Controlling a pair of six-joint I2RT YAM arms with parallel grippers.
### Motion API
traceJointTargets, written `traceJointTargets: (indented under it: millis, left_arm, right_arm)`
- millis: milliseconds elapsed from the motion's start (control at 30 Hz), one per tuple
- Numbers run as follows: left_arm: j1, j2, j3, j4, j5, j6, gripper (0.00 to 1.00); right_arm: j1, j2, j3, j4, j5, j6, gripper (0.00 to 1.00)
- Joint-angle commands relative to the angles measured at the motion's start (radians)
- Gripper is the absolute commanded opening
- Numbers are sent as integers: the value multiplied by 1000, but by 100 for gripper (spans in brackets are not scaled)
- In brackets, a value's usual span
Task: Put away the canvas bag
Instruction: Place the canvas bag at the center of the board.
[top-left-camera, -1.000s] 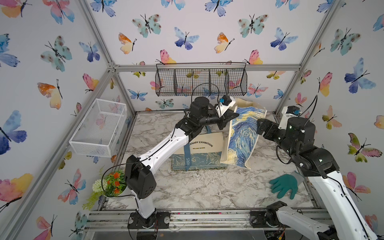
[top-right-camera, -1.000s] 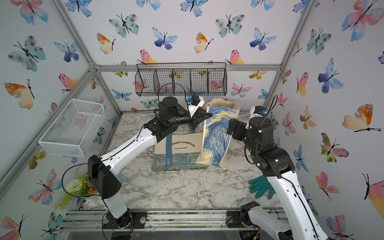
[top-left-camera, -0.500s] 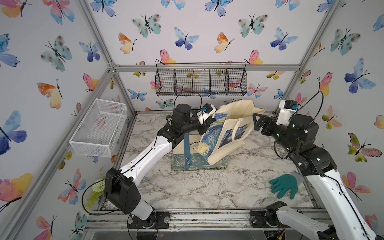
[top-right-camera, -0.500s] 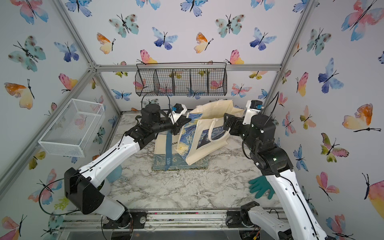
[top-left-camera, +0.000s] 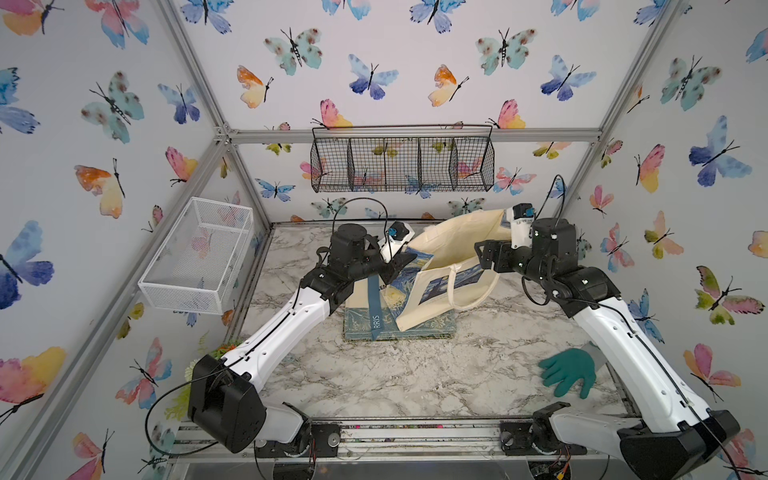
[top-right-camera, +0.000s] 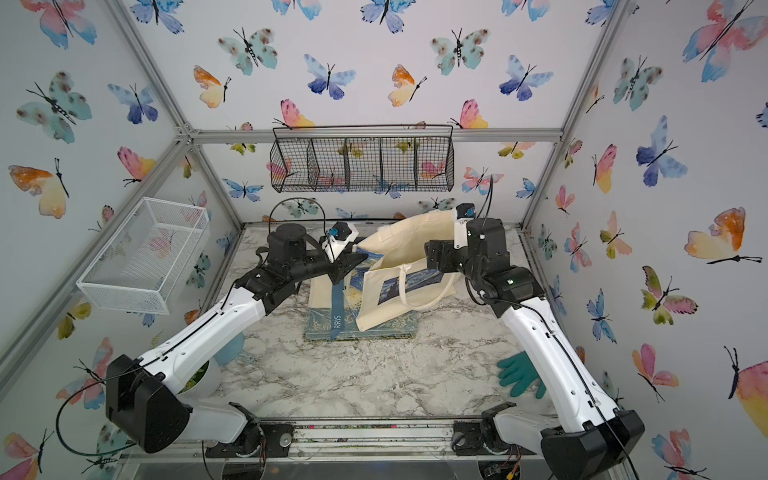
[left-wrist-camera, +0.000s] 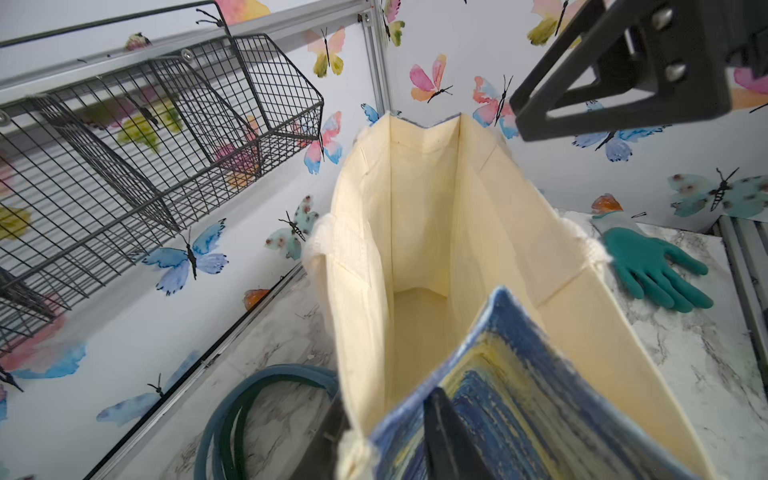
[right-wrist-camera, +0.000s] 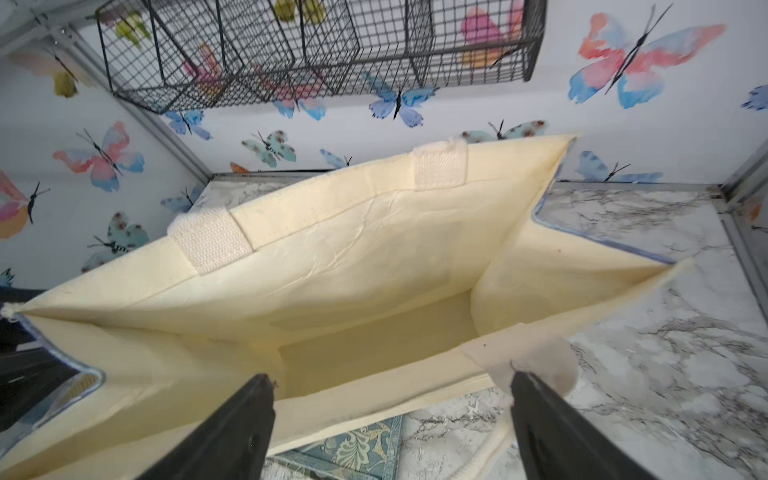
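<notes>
Canvas bag: cream woven cloth with a blue swirl print, standing open-mouthed at rear centre of marble table, leaning over a largely covered flat blue-patterned item. Left gripper at the printed corner, fingertips part-hidden by fabric, grip impossible to judge. Right gripper with fingers spread wide, straddling the near rim. Black wire basket on the wall above.
</notes>
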Motion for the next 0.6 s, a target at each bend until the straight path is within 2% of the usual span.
traceJointTargets:
  millis: [0, 167, 333, 433, 567]
  left_arm:
    - [1, -55, -41, 62, 91, -61, 40]
    - [0, -85, -93, 67, 140, -98, 45]
    - [-1, -127, -151, 67, 115, -117, 46]
    - [-1, -148, -169, 61, 80, -118, 47]
    - [0, -142, -161, 46, -21, -127, 48]
  right_arm:
    - [-1, -44, -28, 13, -142, -61, 92]
    - [0, -15, 23, 0, -331, -131, 87]
    - [31, 35, 84, -26, -470, -129, 82]
    - [84, 48, 110, -47, -526, -132, 79]
    - [106, 42, 103, -47, -723, -122, 74]
